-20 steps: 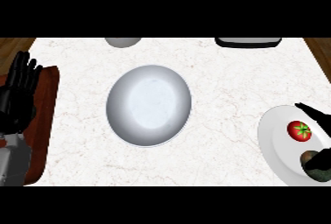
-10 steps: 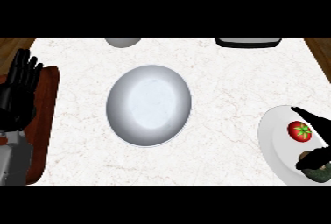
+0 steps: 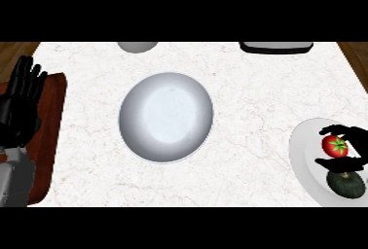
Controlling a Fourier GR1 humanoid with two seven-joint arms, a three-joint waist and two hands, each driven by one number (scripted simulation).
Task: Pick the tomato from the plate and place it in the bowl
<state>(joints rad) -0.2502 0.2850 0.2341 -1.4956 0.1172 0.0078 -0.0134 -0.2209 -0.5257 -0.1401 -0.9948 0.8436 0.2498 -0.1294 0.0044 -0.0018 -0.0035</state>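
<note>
A wide band of bare marble tabletop (image 3: 259, 92) is seen between the plate (image 3: 305, 155) at the right edge and the bowl (image 3: 167, 116) at the centre, with nothing standing in it. The bowl's mouth is left uncovered from above. On the plate, room is tight: the tomato (image 3: 335, 146) is enclosed by the curled right hand (image 3: 346, 163), and a dark green vegetable (image 3: 346, 184) is set just near of it. At the far edge, a grey round object (image 3: 137, 46) and a dark-rimmed container (image 3: 276, 46) are kept well apart from the bowl. The left margin is occupied by the resting left hand (image 3: 20, 109), fingers up.
</note>
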